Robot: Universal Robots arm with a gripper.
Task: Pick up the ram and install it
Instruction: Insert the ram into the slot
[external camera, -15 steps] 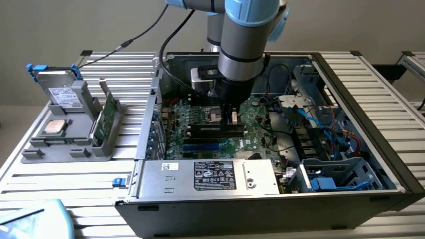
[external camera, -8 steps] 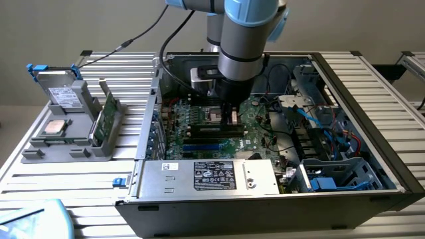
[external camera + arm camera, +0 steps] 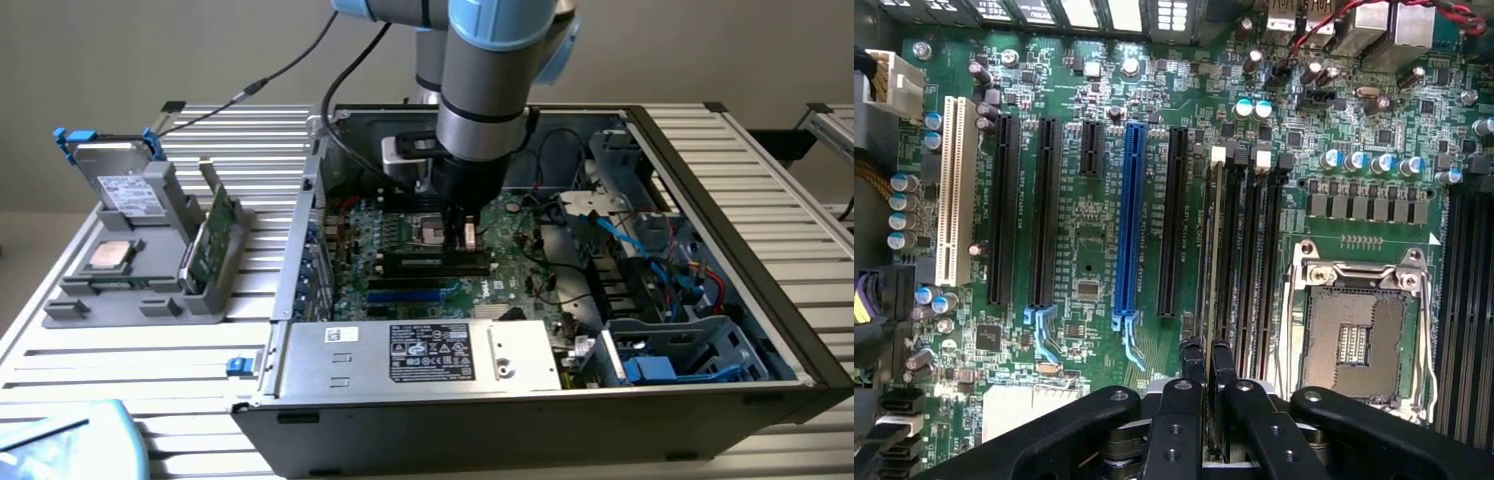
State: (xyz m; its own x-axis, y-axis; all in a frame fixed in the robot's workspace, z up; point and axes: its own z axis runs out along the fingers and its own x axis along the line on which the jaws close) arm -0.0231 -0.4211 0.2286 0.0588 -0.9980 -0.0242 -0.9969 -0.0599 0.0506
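The ram [image 3: 1208,262] is a thin dark stick seen edge-on, standing along the first of the black memory slots [image 3: 1239,250] beside the empty processor socket [image 3: 1354,340]. My gripper [image 3: 1207,352] is shut on the ram's near end, with its black fingers [image 3: 1191,365] pinching it from both sides. In the exterior view my gripper [image 3: 463,238] reaches straight down into the open computer case, at the middle of the green motherboard [image 3: 400,250]. Whether the ram is seated in the slot or just above it I cannot tell.
Black and blue expansion slots [image 3: 1131,220] run beside the memory slots. The silver power supply [image 3: 427,355] and cable bundles [image 3: 641,260] crowd the case. Outside it, at the exterior view's left, a grey holder [image 3: 134,290] carries a square processor chip [image 3: 110,257] and an upright green board [image 3: 214,238].
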